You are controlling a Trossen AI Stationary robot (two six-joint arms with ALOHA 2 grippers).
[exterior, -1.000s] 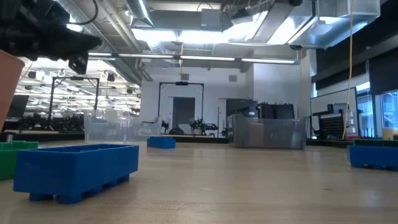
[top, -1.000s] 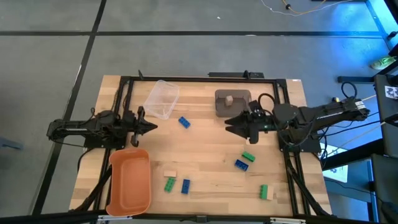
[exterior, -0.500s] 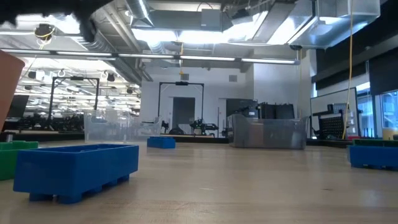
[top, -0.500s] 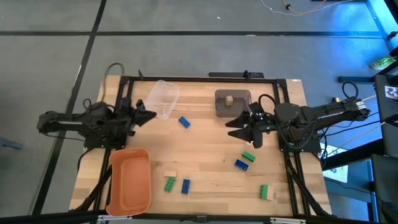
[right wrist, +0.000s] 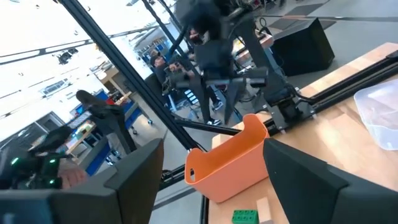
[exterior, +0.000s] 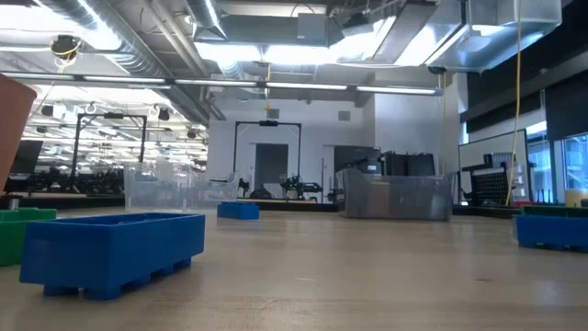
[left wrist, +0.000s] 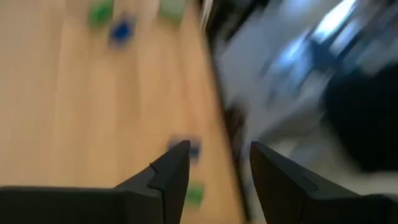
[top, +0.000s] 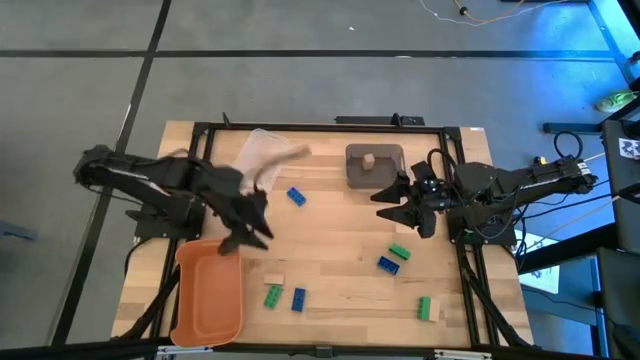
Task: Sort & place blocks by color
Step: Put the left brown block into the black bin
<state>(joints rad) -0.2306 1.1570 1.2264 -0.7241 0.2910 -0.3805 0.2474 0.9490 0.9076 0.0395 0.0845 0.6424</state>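
Several small blocks lie flat on the wooden table: a blue block (top: pixel 296 196), a green block (top: pixel 399 252) beside a blue block (top: pixel 388 265), a green block (top: pixel 272 295) next to a blue block (top: pixel 298 298), a green block (top: pixel 424 308) and a tan block (top: pixel 273 279). Another tan block (top: pixel 368 160) sits in a grey tray (top: pixel 388 172). My left gripper (top: pixel 250 225) (left wrist: pixel 217 155) is open, blurred, above the table between the clear tub and the orange tray. My right gripper (top: pixel 400 205) (right wrist: pixel 211 180) is open, just near of the grey tray.
An orange tray (top: pixel 210 290) (right wrist: pixel 230 155) stands at the near left and a clear tub (top: pixel 262 158) (right wrist: pixel 379 115) at the far left. A black frame runs around the table. In the low view a blue block (exterior: pixel 110 244) stands close to the camera.
My left gripper first rose and drew toward the far edge by the clear tub, then swung fast toward the table's middle and near side, ending beside the orange tray's far end. My right gripper shifted slightly toward the right edge. The blocks have not moved.
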